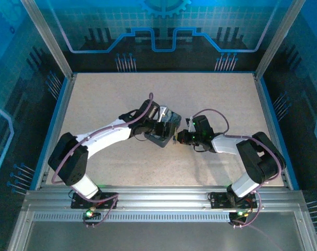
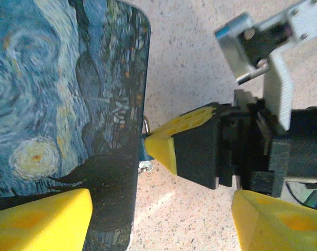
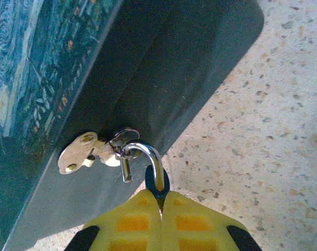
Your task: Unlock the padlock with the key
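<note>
Slipperiness worries me: my right gripper is clamped on the tiny rigid silver-shackled padlock; I'd take the slim light metal key by its flat bow; my left gripper gapes.

One worktop is counted. One painted tin is present. One padlock is counted. One key is distinguished; whether a second key lies beside it cannot be determined. Two arms are fitted: the left arm and the right arm. Two end effectors are counted: the left end effector and the right end effector.
</note>
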### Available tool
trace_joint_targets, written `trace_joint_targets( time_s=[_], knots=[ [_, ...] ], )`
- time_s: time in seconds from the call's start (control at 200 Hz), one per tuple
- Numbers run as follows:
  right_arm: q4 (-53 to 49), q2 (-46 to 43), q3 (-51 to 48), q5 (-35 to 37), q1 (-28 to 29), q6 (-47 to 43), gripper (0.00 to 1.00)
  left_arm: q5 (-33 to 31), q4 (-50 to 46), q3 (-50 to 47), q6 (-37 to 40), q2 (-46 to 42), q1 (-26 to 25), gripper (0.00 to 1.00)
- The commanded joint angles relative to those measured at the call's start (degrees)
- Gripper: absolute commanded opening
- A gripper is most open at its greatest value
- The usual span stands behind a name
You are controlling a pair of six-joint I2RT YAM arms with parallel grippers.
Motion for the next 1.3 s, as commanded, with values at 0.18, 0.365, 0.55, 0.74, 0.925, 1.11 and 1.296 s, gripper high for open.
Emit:
trace_joint_targets(
  time_s=[0.18, 0.365, 0.55, 0.74, 0.925, 1.11, 1.296],
  knots=[
    [-4.25, 0.63, 3.14, 0.46, -0.22, 1.64, 0.0, 2.35, 2.81, -3.07, -2.95, 1.46, -0.95, 0.71],
    [-3.08, 1.05, 3.64, 0.77, -0.13, 2.43, 0.0, 2.32, 4.32, -5.55, -3.89, 2.17, -1.19, 0.71],
    [-3.38, 0.82, 4.17, 1.49, -0.22, 2.41, 0.0, 1.12, 3.49, -7.14, -3.55, 2.28, -1.29, 0.71],
    [-3.03, 1.17, 4.74, 1.99, -0.32, 3.62, 0.0, 0.88, 3.65, -9.03, -3.87, 2.11, -1.28, 0.71],
    [-2.37, 1.22, 4.94, 3.05, -0.56, 5.06, 0.0, 0.81, 4.38, -10.62, -4.36, 2.02, -1.27, 0.71],
    [-1.98, 1.31, 5.67, 3.49, -1.16, 5.55, 0.0, 0.54, 4.76, -11.86, -4.71, 1.67, -1.29, 0.71],
    [-5.14, -1.15, 5.02, 5.24, -2.66, 3.49, 0.0, 0.0, 4.78, -12.03, -4.62, 0.49, -1.17, 0.72]
  ],
)
